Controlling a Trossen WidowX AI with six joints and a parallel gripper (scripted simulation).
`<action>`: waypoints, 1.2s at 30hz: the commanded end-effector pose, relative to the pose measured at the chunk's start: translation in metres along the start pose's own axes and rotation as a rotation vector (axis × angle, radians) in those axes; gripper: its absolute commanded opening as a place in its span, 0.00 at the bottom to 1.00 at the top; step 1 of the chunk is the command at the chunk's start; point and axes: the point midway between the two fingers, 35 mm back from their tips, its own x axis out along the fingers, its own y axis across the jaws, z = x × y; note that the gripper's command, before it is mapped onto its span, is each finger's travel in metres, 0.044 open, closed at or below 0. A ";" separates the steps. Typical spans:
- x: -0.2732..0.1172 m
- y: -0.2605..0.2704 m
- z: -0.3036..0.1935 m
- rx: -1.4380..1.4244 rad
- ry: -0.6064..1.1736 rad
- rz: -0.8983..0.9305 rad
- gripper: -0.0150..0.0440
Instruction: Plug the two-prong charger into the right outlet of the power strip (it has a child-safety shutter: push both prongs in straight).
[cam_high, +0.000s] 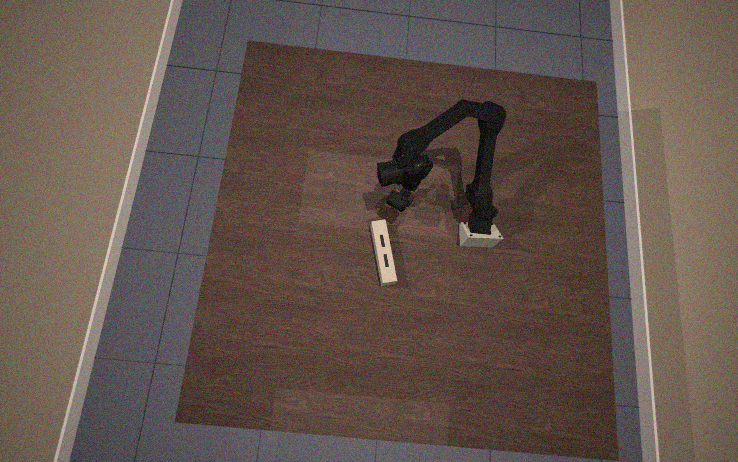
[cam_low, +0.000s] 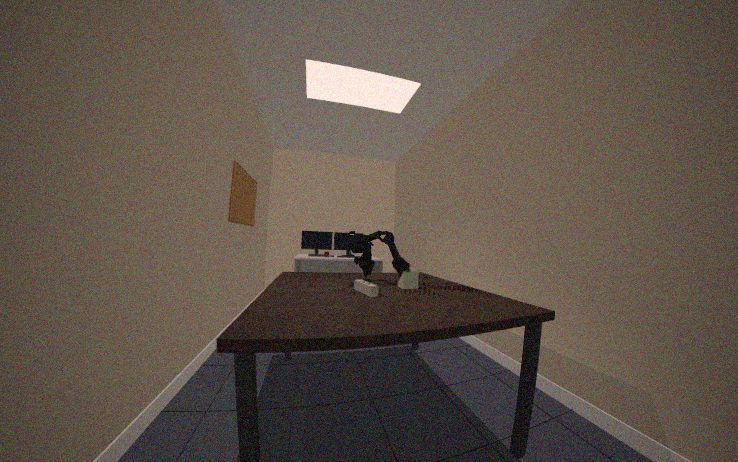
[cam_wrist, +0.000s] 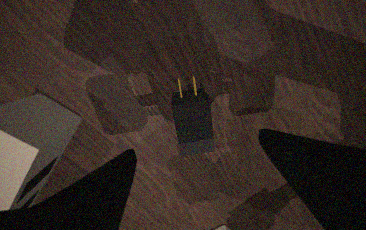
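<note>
The black two-prong charger (cam_wrist: 192, 120) lies flat on the wooden table (cam_high: 326, 337), its two yellow prongs pointing away from me in the wrist view. My gripper (cam_wrist: 196, 144) (cam_low: 363, 268) is open and empty. It hangs just above the charger, one dark finger on each side of it and apart from it. The white power strip (cam_high: 383, 252) (cam_low: 366, 287) (cam_wrist: 14, 167) lies a short way from the charger with two slotted outlets on top. In the wrist view only its corner shows at the left edge.
The arm's white base block (cam_high: 480, 235) (cam_low: 407, 280) stands to the right of the power strip. Two monitors (cam_low: 326, 240) stand on a desk behind the table. Shadows of the arm fall on the wood around the charger.
</note>
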 end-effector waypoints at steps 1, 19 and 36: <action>0.006 -0.001 0.000 -0.006 0.001 -0.006 1.00; 0.034 0.000 0.002 -0.005 0.000 -0.005 1.00; 0.047 0.000 0.004 0.002 -0.002 -0.001 0.87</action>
